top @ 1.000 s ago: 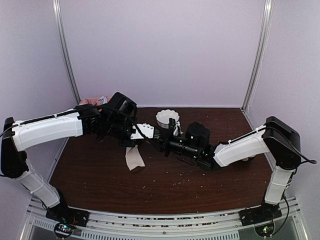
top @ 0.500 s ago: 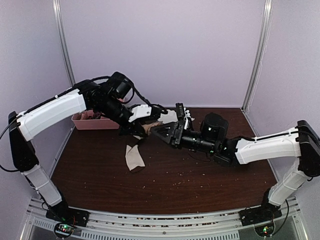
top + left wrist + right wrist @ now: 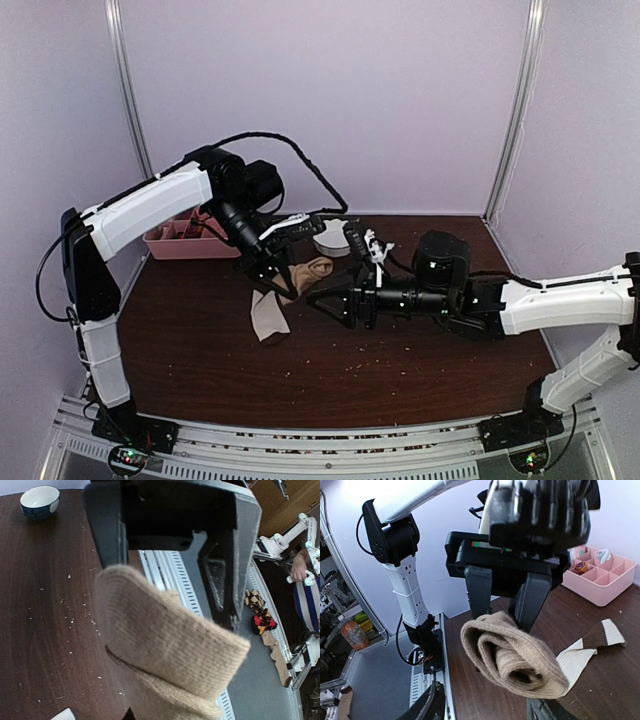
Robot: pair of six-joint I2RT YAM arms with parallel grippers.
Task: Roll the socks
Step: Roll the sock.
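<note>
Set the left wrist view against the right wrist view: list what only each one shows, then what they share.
Only the left wrist view shows a bowl standing on the dark table.

Only the right wrist view shows the pink compartment tray, the cream sock with brown patches lying flat on the table, and the two spread fingers of the right gripper at the bottom edge.

Both show the tan sock, folded over and pinched in the left gripper, held above the table.
</note>
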